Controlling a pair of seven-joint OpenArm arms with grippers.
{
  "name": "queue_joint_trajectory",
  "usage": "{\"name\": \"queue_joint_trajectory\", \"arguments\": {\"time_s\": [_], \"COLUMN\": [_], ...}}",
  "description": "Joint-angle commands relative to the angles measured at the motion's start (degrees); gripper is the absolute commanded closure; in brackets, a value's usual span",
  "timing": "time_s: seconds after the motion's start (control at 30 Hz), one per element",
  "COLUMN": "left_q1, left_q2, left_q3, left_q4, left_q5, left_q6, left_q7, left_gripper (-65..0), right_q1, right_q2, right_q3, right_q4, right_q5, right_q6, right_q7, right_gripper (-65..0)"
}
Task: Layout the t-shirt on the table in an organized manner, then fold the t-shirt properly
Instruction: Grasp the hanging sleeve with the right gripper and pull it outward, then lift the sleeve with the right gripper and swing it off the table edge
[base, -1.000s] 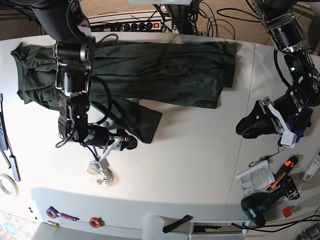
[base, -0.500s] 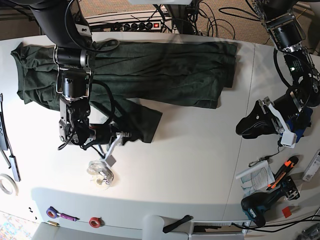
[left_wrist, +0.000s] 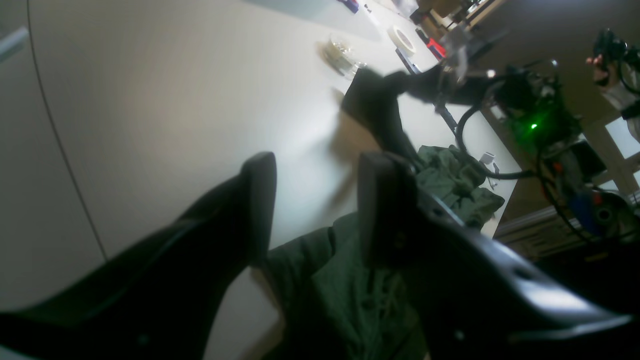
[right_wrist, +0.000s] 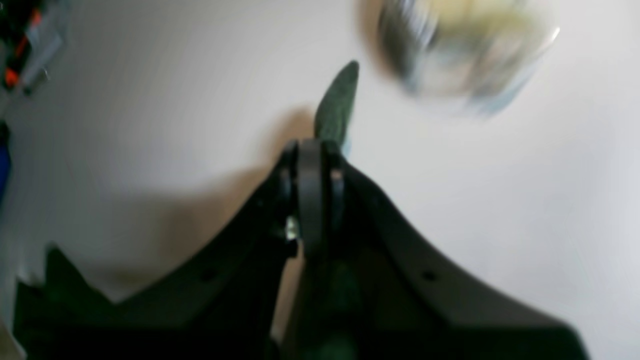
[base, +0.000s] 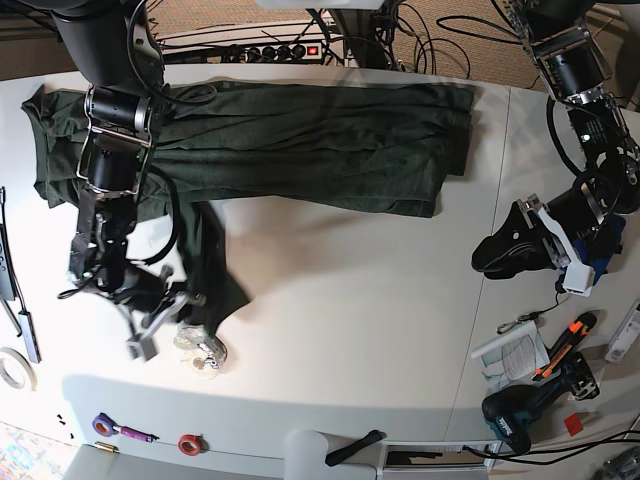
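Mostly a big white table (base: 340, 300), with a thin line running across it near the right side. Behind it, at the top of the base view, a brown floor with a black power strip (base: 275, 50) and lots of cables.

Spread along the top half of the base view, the dark green t-shirt (base: 300, 140), wide and wrinkled, lying flat on the table. Hanging down from it at the lower left, one narrow strip of the cloth, reaching toward the right gripper (base: 185, 300).

Pinched tight on the t-shirt, that right gripper: in the right wrist view the two black fingers press together with a green tip of cloth (right_wrist: 337, 102) poking out past them. Just beside it, a small clear tape roll (base: 203, 350), blurry in the wrist view.

Over at the right middle of the base view, the left gripper (base: 500, 250), high above the bare table, well apart from the shirt. Open, holding nothing: in the left wrist view the two black fingers (left_wrist: 260, 200) stand apart with white table and green cloth between them.

At the lower right of the base view, loose things: a folded paper (base: 510, 355), an orange tool (base: 560, 350), a dark drill (base: 520, 410). At the lower left edge, a purple tape roll (base: 103, 425), a red tape roll (base: 188, 443) and a white tape roll (base: 12, 368).

No boxes or bins to be seen.
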Motion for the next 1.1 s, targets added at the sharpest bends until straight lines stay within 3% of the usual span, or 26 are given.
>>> {"name": "queue_joint_trajectory", "arguments": {"time_s": [0.0,0.23,0.47,0.83,1.0,1.07], "left_q1": [-1.11,-1.11,-1.11,-1.14,-1.73,-1.73], "left_q2": [-0.74,1.99,5.16,5.57,5.60,5.55], "left_q3": [-0.11,-0.11,0.31,12.35,15.10,15.10], "left_q4": [0.87,0.87,0.87,0.87,0.87,0.87], "left_q5": [-2.71,-3.34,-3.34,-3.28,-1.14,-0.72], "left_q6": [-0.08,-0.08,-0.08,-0.08,-0.08,-0.08], "left_q7": [-1.31,-1.25,-1.25,-1.29,-1.84,-2.80], "left_gripper": [-27.9,-27.9,-27.9,-27.9,-27.9,-27.9], "right_q1": [1.90,4.37,8.63,16.72,16.72,16.70], "right_q2": [1.66,5.68,12.74,25.03,28.85,30.45], "right_q3": [1.60,6.99,7.08,7.08,7.08,7.10], "right_q4": [2.36,5.53,5.55,5.57,5.57,5.57], "right_q5": [1.07,1.09,1.27,1.95,4.09,7.80], "right_q6": [0.35,0.33,0.33,-0.11,-0.13,-0.11], "right_q7": [1.86,1.86,0.33,-1.18,-1.31,-3.17], "right_gripper": [0.0,0.0,0.0,0.0,0.0,0.0]}}
